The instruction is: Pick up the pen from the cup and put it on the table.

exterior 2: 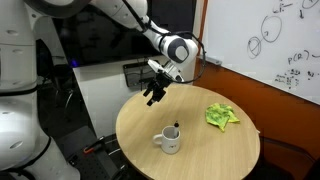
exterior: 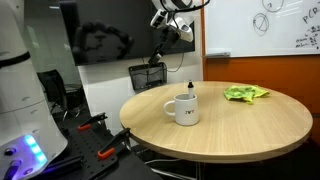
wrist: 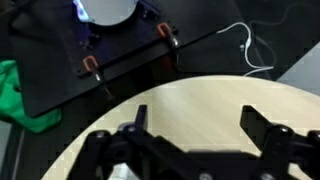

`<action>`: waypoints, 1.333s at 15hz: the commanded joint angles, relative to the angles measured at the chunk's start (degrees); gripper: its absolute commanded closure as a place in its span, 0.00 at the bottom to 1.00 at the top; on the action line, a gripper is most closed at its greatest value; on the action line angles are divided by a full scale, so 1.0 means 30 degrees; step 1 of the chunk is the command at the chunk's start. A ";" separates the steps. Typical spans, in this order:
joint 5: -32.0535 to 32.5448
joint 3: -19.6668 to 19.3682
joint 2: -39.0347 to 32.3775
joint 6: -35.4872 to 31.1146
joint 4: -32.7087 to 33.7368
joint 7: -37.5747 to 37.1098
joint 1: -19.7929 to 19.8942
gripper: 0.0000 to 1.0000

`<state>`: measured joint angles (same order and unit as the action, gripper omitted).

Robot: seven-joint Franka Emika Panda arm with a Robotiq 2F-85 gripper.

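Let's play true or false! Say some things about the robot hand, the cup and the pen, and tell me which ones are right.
1. The pen sticks up out of the cup. True.
2. The gripper is holding the pen. False: it is open and empty, up in the air away from the cup.
3. A crumpled green thing lies on the table. True.
4. The cup has tipped onto its side. False: it stands upright.
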<state>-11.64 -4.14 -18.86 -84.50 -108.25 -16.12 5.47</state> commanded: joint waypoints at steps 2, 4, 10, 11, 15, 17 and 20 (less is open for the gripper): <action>-0.0230 -0.0329 -0.0637 0.1130 0.0741 0.0051 -0.0175 0.00; -0.0259 -0.0327 -0.0753 0.1359 0.0937 0.0043 -0.0194 0.00; -0.0411 -0.0925 -0.2924 0.2196 0.2996 0.1871 0.0911 0.00; -0.0284 -0.1078 -0.3500 0.2331 0.3652 0.2247 0.1166 0.00; 0.0372 -0.1075 -0.5865 0.4656 0.6692 0.4155 0.2232 0.00; 0.0845 -0.1037 -0.7178 0.5840 0.8378 0.5041 0.2525 0.00; 0.1566 -0.1020 -0.9337 0.7218 1.1143 0.5644 0.2683 0.00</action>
<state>-9.23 -7.71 -40.43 -69.42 -84.20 -1.18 13.01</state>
